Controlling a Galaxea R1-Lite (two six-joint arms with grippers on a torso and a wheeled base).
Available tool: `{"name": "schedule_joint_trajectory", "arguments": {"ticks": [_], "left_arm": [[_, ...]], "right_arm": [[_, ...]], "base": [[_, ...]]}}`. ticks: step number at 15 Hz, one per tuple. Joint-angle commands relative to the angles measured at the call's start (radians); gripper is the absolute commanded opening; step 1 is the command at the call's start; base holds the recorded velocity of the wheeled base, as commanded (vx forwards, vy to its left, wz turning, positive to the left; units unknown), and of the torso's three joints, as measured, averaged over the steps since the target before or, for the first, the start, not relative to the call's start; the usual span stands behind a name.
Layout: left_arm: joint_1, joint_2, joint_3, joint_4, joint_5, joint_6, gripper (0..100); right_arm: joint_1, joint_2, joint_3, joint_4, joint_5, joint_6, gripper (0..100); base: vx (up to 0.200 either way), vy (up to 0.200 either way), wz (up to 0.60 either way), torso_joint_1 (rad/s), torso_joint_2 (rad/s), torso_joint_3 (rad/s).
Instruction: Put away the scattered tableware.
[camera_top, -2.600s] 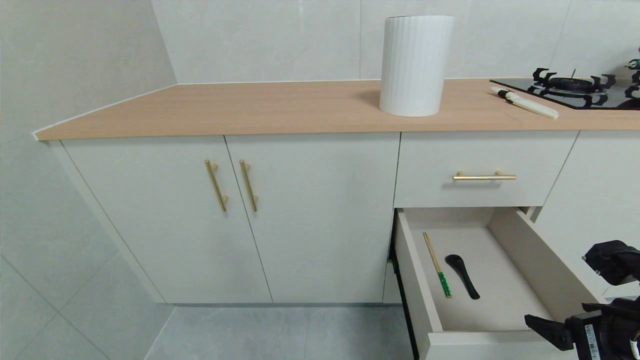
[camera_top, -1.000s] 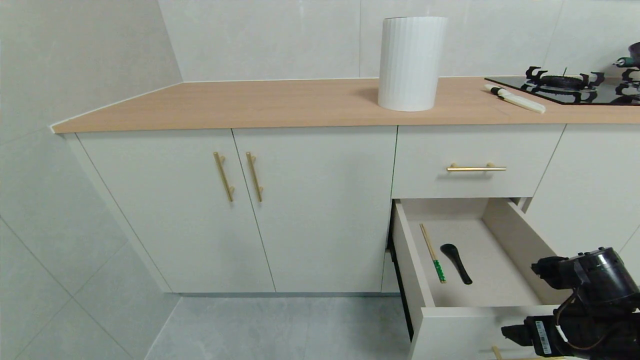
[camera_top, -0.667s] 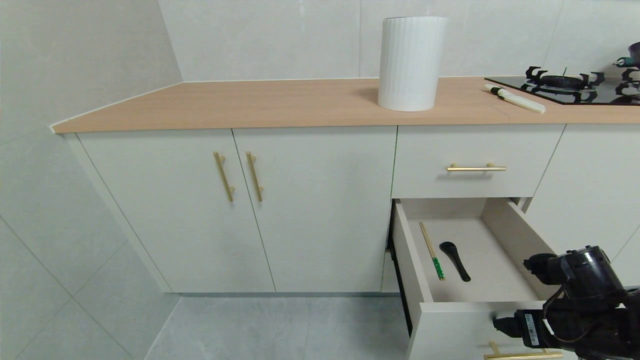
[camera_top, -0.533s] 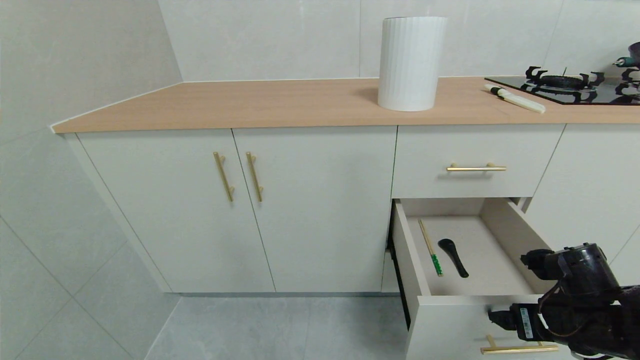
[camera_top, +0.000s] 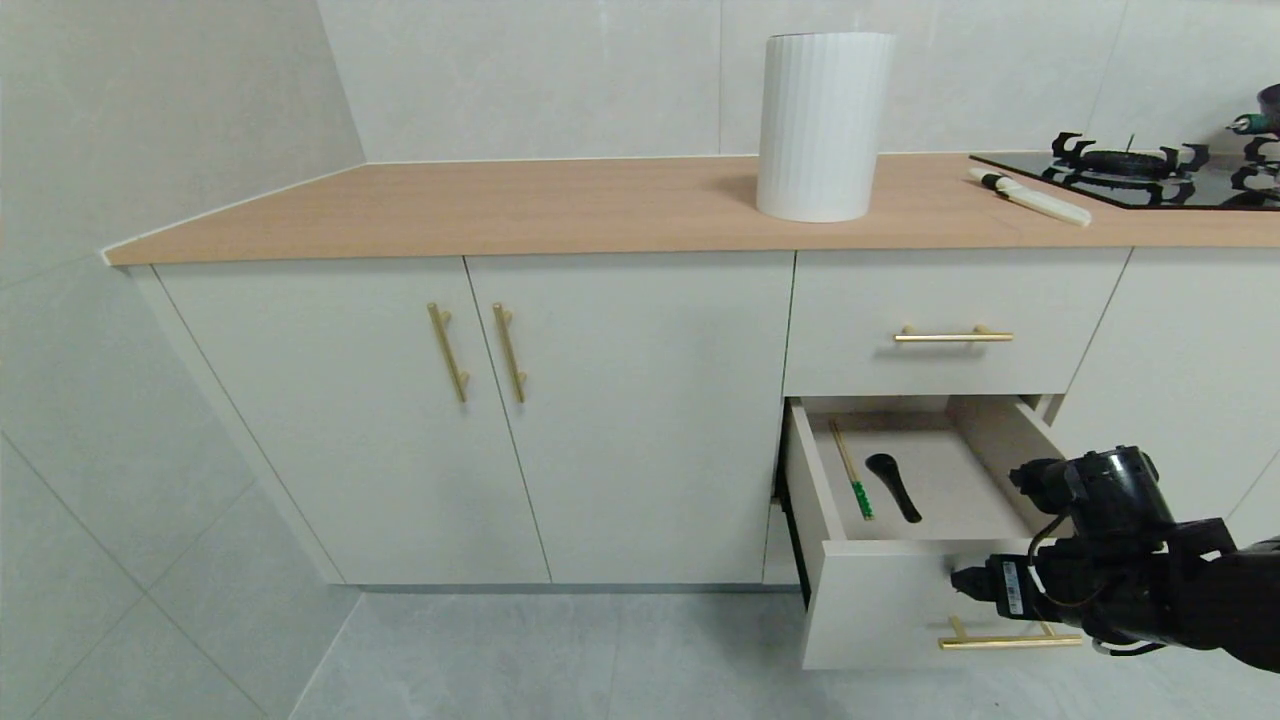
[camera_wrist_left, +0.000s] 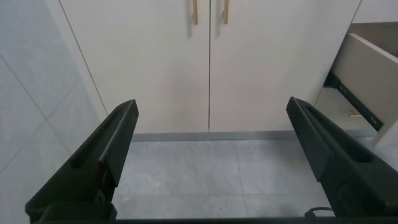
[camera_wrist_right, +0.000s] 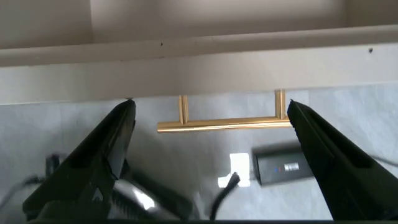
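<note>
While the drawer (camera_top: 870, 612) stands part open under the counter, we note chopsticks (camera_top: 851, 475) inside along its left wall, long axis front to back, green ends toward the drawer front. Spoon (camera_top: 893, 486) lies just beside them, not touching, bowl to the back, handle forward. Right gripper (camera_top: 968, 583) sits at the drawer front just above the handle (camera_wrist_right: 224, 124), fingers spread wide, gripping nothing. Left gripper (camera_wrist_left: 211, 106) gapes wide above the floor, facing the cabinet doors (camera_wrist_left: 208, 62).

My gripper (camera_wrist_right: 210, 107) is spread wide, facing the drawer (camera_wrist_right: 199, 53) front. Its gold handle (camera_wrist_right: 224, 125) lies crosswise in the gap between my fingers (camera_wrist_right: 102, 155), and neither finger is closed on it.
</note>
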Motion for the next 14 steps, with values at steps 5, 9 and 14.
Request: {"name": "schedule_joint_trajectory", "arguments": {"ticks": [5,9,14], "left_arm": [[0.000,0.002,0.000,-0.001,0.000,0.000,100],[0.000,0.002,0.000,-0.001,0.000,0.000,100],[0.000,0.002,0.000,-0.001,0.000,0.000,100]], "right_arm": [[-0.039,0.152,-0.128,-0.014,0.005,-0.001,100],[-0.051,0.228,-0.160,-0.132,0.006,-0.045,100],[-0.066,0.284,-0.237,-0.200,0.048,-0.084,100]], "base": [[0.000,0.000,0.00,0.000,0.00,0.000],[0.000,0.000,0.00,0.000,0.00,0.000],[0.000,0.000,0.00,0.000,0.00,0.000]]}}
